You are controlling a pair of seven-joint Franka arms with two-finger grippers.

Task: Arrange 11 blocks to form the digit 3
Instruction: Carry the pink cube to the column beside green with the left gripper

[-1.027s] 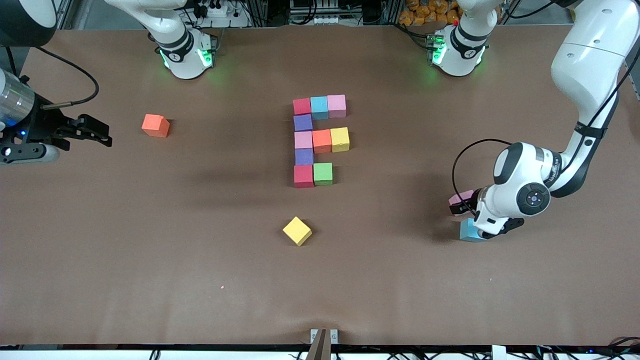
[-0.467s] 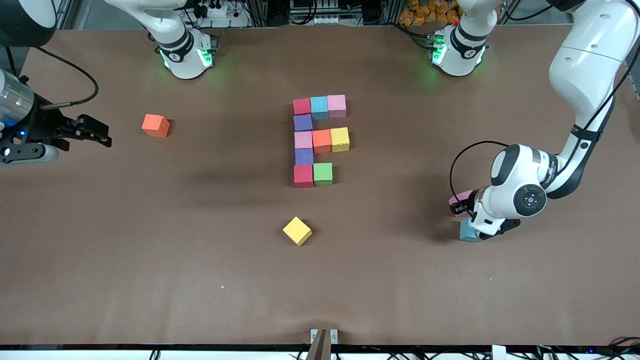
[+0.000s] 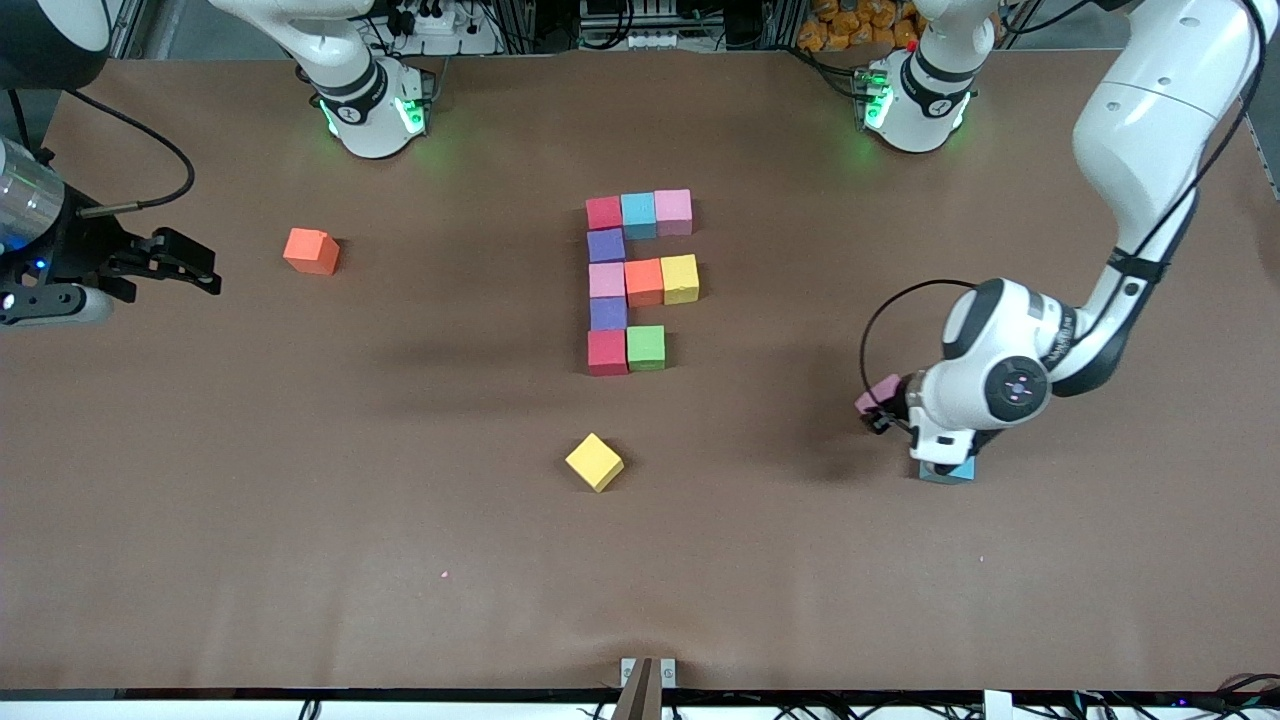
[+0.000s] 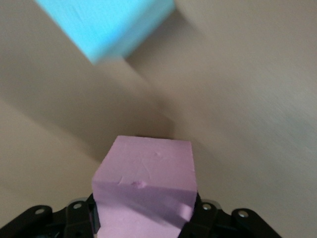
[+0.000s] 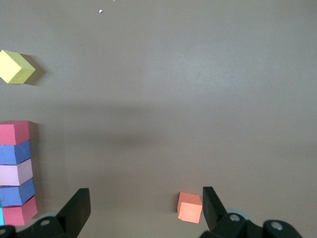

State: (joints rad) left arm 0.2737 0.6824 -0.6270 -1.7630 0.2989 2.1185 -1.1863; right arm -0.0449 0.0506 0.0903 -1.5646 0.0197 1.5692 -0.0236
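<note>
Since a second ago the left arm has swung toward the table's middle, carrying the pink block [image 3: 878, 391] off its spot beside the teal-blue block [image 3: 947, 470], which has stayed put.

Brown paper covers the table [image 3: 300, 520]; cables, power strips and a bag of orange things sit past the edge where the arm bases stand.

Over the table's left-arm end, the left gripper [image 3: 885, 405] is clamped on that pink block, held in the air just beside the teal-blue block, which lies partly under the wrist. The left wrist view shows what the front view hides: the pink block [image 4: 146, 191] squeezed between the black fingers [image 4: 208, 218], with the teal-blue block [image 4: 106, 25] lower down on the table.

At the right-arm edge, the right arm waits with its gripper [image 3: 185, 265] spread wide and empty. Its wrist view shows both fingers [image 5: 74, 210] apart over the table, with blocks in view.

Mid-table lies the unfinished digit 3 [image 3: 640, 283]: a five-cube column of red, purple, pink, purple and red, with teal-blue and pink on its top bar, orange and yellow on its middle bar, and green [image 3: 646, 347] alone on the bar nearest the camera.

A loose orange block [image 3: 311, 251] lies near the right gripper, while a loose yellow block [image 3: 594, 461] lies nearer the camera than the figure.
</note>
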